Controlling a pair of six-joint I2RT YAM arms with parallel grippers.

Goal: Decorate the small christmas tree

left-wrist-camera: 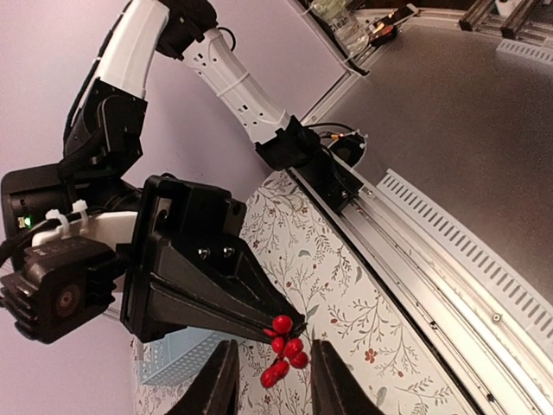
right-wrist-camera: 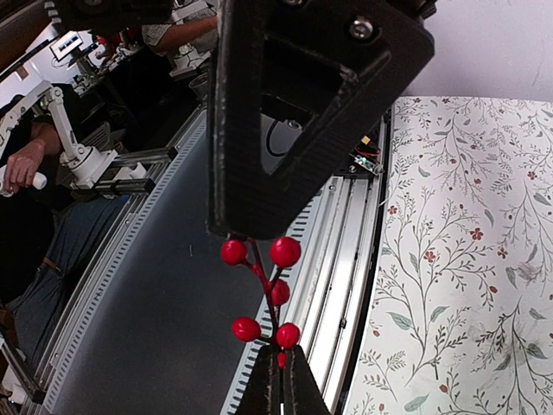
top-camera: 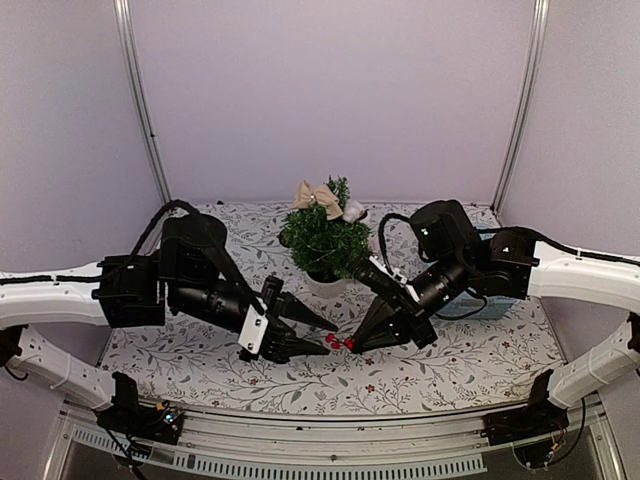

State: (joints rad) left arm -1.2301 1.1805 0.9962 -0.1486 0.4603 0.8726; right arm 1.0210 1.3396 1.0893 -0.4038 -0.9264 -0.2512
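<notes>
The small christmas tree (top-camera: 325, 238) stands in its white pot (top-camera: 325, 287) at the middle back, with a beige bow (top-camera: 317, 195) and a silver ornament (top-camera: 353, 210) on top. My right gripper (top-camera: 352, 345) (right-wrist-camera: 279, 353) is shut on the stem of a red berry sprig (right-wrist-camera: 266, 285) (top-camera: 335, 341) and holds it in front of the tree, above the table. My left gripper (top-camera: 326, 338) (left-wrist-camera: 272, 347) is open, its jaws either side of the sprig (left-wrist-camera: 283, 350) without touching it. The two grippers meet tip to tip.
A pale blue perforated basket (top-camera: 470, 305) (left-wrist-camera: 177, 359) sits on the right behind the right arm. The floral tablecloth (top-camera: 430, 370) ends at a metal rail (top-camera: 330, 425) along the near edge. Purple walls enclose the back and sides.
</notes>
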